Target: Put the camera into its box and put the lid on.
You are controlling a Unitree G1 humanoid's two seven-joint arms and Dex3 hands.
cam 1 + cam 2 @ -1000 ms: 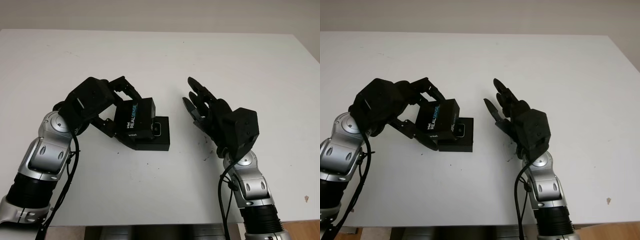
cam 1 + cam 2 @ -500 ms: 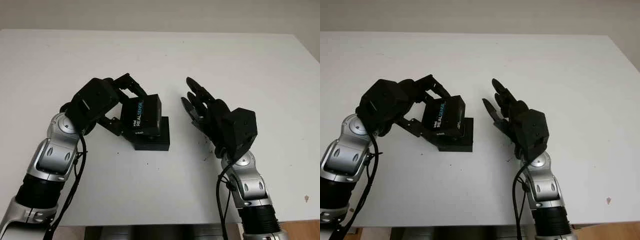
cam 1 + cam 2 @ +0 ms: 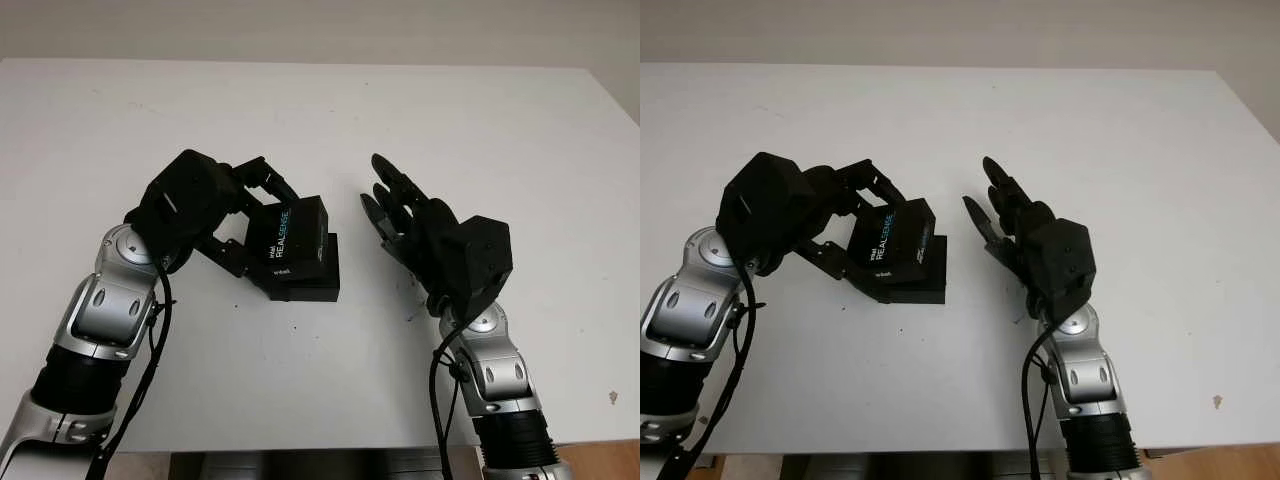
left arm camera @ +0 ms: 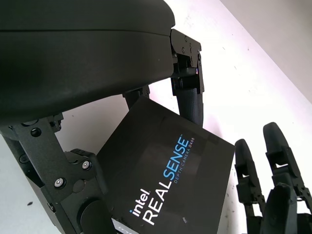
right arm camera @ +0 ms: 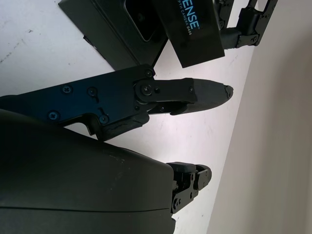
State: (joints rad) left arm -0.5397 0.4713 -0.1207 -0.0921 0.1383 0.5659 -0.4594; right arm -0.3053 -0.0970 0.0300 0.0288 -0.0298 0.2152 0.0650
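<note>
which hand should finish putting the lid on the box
The left hand: it already grips the lid, tilted over the box. The right hand is open, apart from the box on its other side.

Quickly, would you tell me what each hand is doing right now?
Left hand: closed on the lid, tilted over the box.
Right hand: open, beside the box.

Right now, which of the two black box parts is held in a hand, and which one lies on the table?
The left hand holds the lid, printed REALSENSE, tilted over the box base, which lies on the table.
</note>
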